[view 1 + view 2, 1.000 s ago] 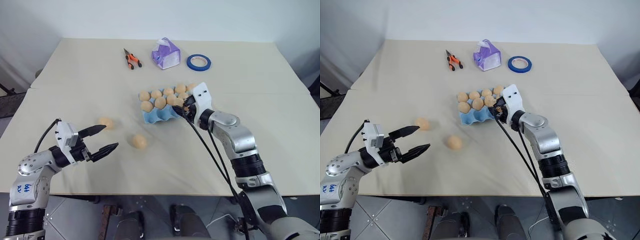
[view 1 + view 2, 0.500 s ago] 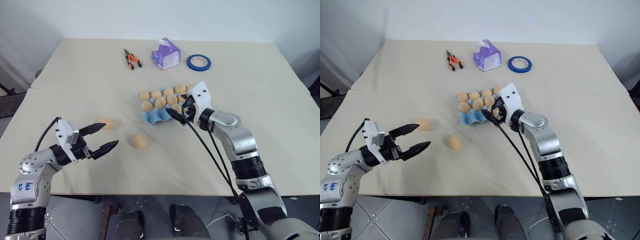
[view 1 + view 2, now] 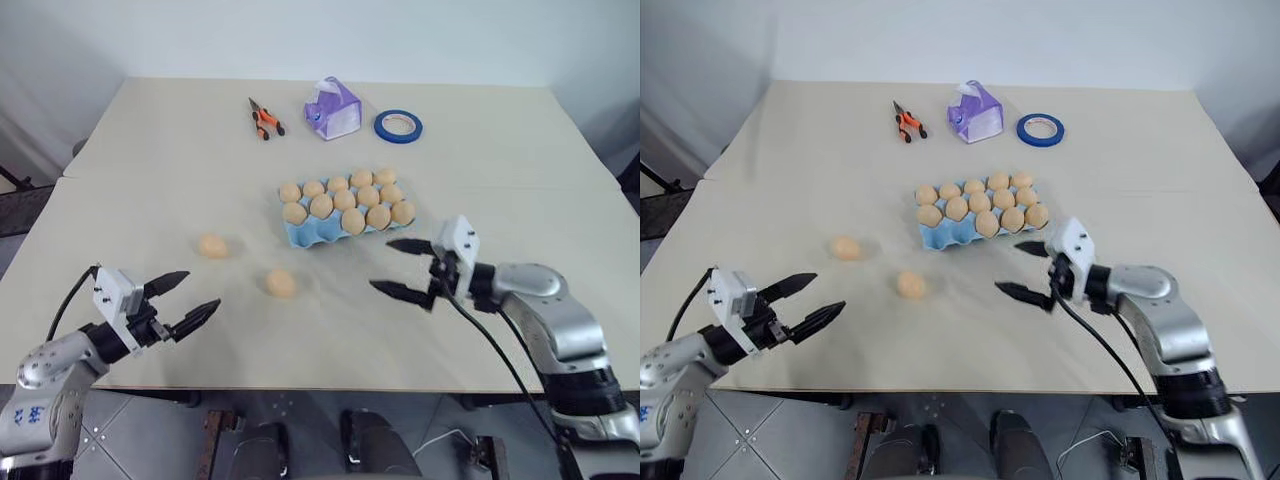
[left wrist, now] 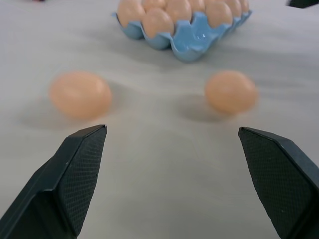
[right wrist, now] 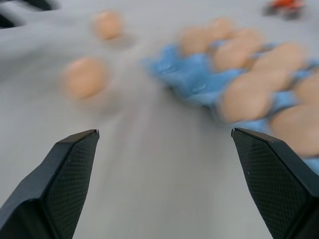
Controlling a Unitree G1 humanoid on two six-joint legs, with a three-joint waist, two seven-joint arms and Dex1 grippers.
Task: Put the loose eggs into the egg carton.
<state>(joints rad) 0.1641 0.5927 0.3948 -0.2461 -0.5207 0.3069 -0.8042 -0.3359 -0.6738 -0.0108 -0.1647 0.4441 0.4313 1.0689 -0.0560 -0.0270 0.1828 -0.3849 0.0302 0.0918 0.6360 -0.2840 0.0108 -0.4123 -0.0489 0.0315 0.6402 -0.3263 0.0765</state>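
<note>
On the table (image 3: pixel 500 150) we see the blue carton (image 3: pixel 318 233) near the middle, its cups holding many eggs, with two front cups bare on the left side. Two loose eggs lie on the cloth to its left front: one egg (image 3: pixel 211 245) farther left, the other egg (image 3: pixel 281 282) nearer the carton, well apart from each other. Our left gripper (image 3: pixel 183 297) hovers low at the near left edge, fingers spread wide and empty, pointing toward both eggs. Our right gripper (image 3: pixel 400 267) hangs just in front of the carton's right end, fingers spread, holding nothing. Beyond lie pliers (image 3: pixel 263 118), a purple tissue pack (image 3: pixel 332 108) and a tape roll (image 3: pixel 398 125).
</note>
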